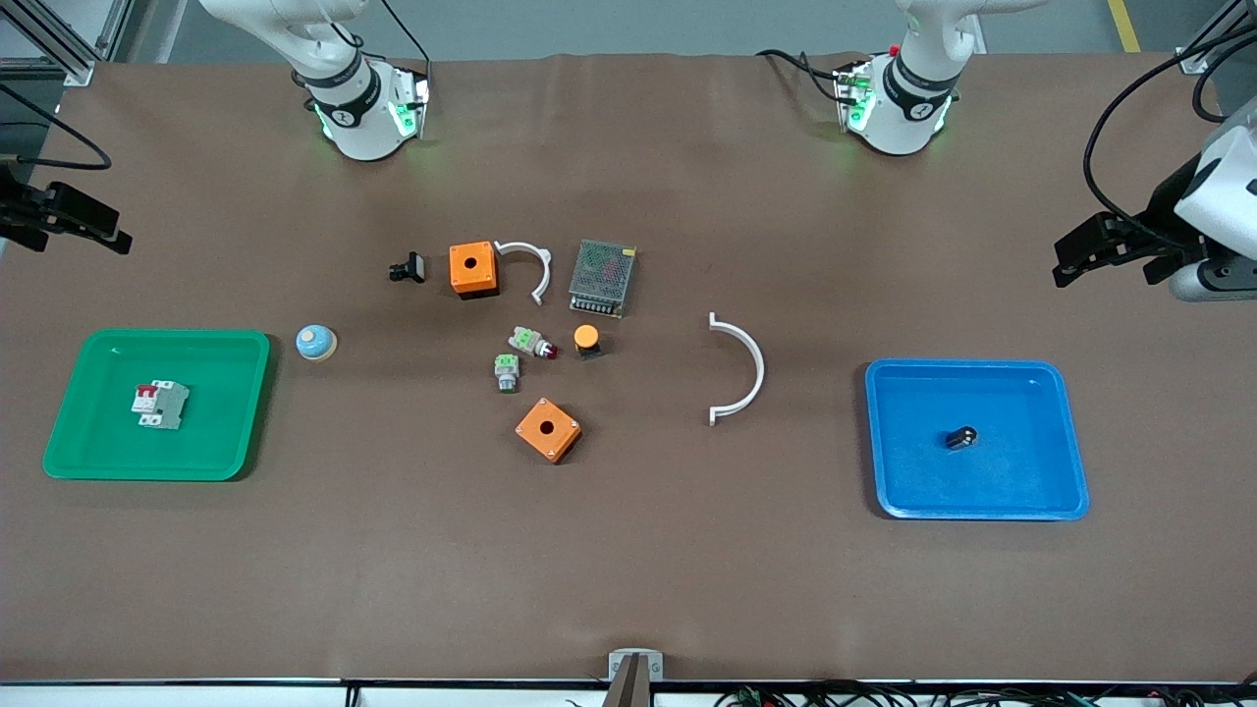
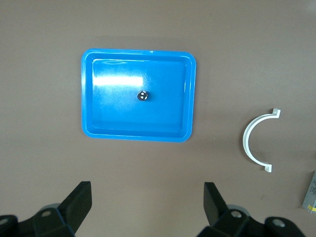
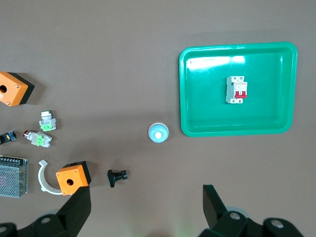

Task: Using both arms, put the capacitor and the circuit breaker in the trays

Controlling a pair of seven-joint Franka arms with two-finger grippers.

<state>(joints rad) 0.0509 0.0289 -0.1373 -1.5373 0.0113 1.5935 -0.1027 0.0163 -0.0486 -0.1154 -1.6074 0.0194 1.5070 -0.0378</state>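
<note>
The circuit breaker (image 1: 160, 406) lies flat in the green tray (image 1: 69, 457) at the right arm's end of the table, its red levers toward the robots' side, and nothing else is in that tray. The capacitor (image 1: 961, 438) stands on its end in the blue tray (image 1: 1065, 491) at the left arm's end of the table, about in the middle of the tray floor. The left gripper (image 1: 1070, 263) hangs in the air at the left arm's end of the table, over bare tabletop above the blue tray in the front view, with its jaws apart and nothing between them; its own camera shows both fingers (image 2: 79, 200) spread wide. The right gripper (image 1: 74, 221) hangs at the right arm's end of the table, over bare tabletop, and its wrist camera shows its fingers (image 3: 212, 202) wide apart and empty too. Between the trays lie loose parts: a small blue and cream knob (image 1: 316, 342) just beside the green tray, a black clip (image 1: 408, 267), two orange boxes (image 1: 473, 269) (image 1: 548, 429), a small white curved clamp (image 1: 527, 267), a metal mesh power unit (image 1: 603, 278), two grey and green push-button pieces (image 1: 531, 342) (image 1: 506, 372), an orange-capped button (image 1: 586, 340), and a larger white curved clamp (image 1: 738, 368) nearer the blue tray
</note>
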